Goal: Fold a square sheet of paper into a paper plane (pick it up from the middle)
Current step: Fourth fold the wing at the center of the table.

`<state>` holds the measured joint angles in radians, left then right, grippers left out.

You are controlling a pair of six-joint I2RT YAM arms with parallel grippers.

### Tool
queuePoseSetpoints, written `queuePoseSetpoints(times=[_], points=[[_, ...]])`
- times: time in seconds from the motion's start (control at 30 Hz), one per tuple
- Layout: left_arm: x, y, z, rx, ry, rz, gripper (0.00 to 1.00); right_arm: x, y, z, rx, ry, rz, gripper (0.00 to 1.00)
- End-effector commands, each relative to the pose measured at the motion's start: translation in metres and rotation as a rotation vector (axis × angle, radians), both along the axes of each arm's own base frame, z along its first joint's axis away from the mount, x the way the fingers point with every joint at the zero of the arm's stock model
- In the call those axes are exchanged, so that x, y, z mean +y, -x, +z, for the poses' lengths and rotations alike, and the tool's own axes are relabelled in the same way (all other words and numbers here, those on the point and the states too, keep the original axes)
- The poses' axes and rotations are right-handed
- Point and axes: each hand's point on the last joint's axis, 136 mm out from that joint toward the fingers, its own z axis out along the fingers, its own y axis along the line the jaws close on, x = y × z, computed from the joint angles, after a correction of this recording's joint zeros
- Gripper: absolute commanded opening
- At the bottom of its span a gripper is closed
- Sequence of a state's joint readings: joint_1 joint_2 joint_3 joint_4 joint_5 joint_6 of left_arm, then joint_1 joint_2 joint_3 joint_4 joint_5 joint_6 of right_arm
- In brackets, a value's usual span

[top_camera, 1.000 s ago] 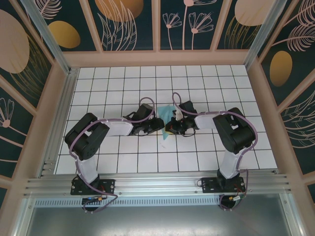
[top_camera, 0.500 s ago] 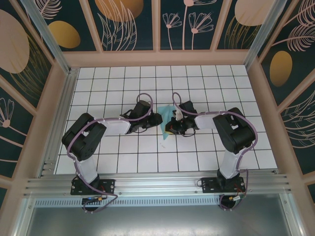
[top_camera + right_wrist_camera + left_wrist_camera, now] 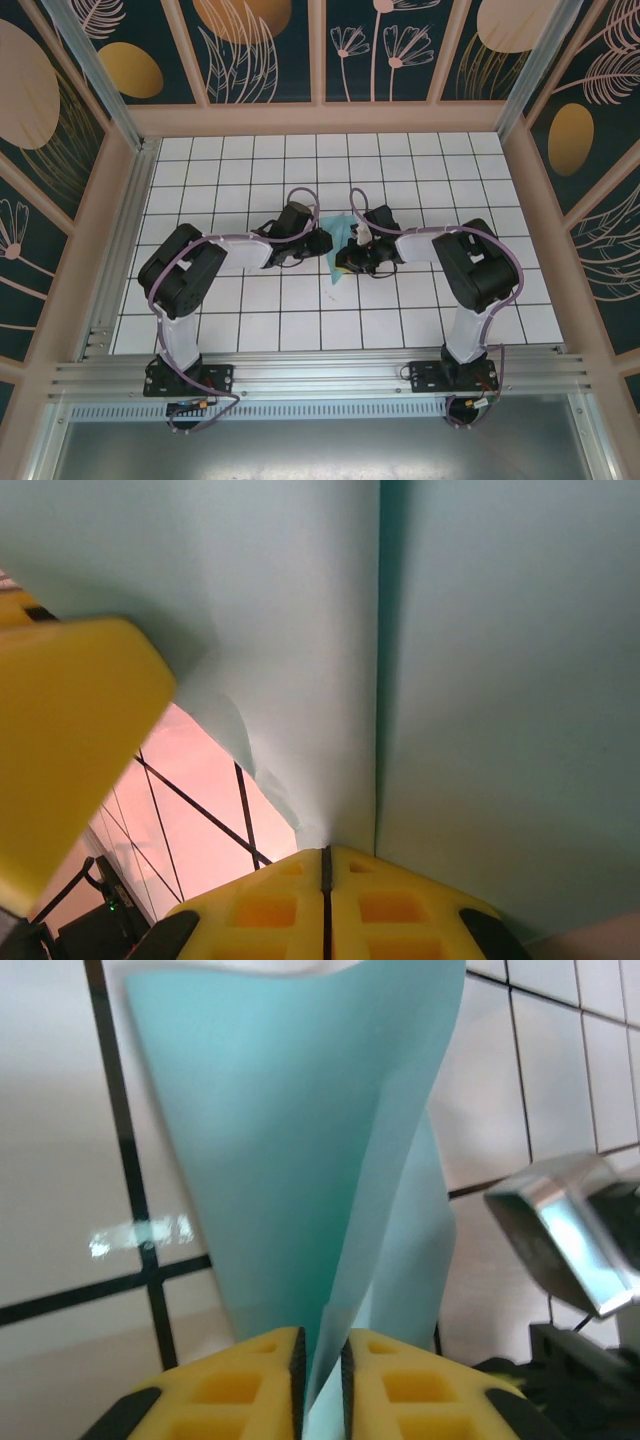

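Top view: the folded sheet of paper (image 3: 338,233) sits at frame centre over the gridded table (image 3: 250,330), mostly hidden between the two wrists, so its outline cannot be made out. Left gripper (image 3: 320,1348): yellow fingers slightly apart, closing on the sheet's fold, cut off at frame bottom. Right gripper (image 3: 325,858): fingers pressed together on the crease. A blurred yellow block (image 3: 70,740) at left is a finger of the left gripper.
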<state>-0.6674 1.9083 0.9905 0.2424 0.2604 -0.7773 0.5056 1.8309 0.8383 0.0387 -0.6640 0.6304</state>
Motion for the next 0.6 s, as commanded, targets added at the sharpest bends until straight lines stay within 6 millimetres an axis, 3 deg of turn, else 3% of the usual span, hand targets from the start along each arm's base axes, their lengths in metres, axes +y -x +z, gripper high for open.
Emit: queuePoseSetpoints(times=[0.0,0.3,0.57], points=[[-0.001,-0.012,0.003,-0.037,-0.012,-0.001,0.16,-0.012,0.012,-0.023,0.057,0.072,0.001,0.11],[0.01,-0.018,-0.004,-0.029,-0.054,0.026,0.01,-0.011,0.01,-0.018,0.041,0.064,0.006,0.16],[0.016,-0.017,-0.017,-0.014,-0.086,0.028,0.0,-0.009,0.009,-0.011,0.024,0.03,0.007,0.25]])
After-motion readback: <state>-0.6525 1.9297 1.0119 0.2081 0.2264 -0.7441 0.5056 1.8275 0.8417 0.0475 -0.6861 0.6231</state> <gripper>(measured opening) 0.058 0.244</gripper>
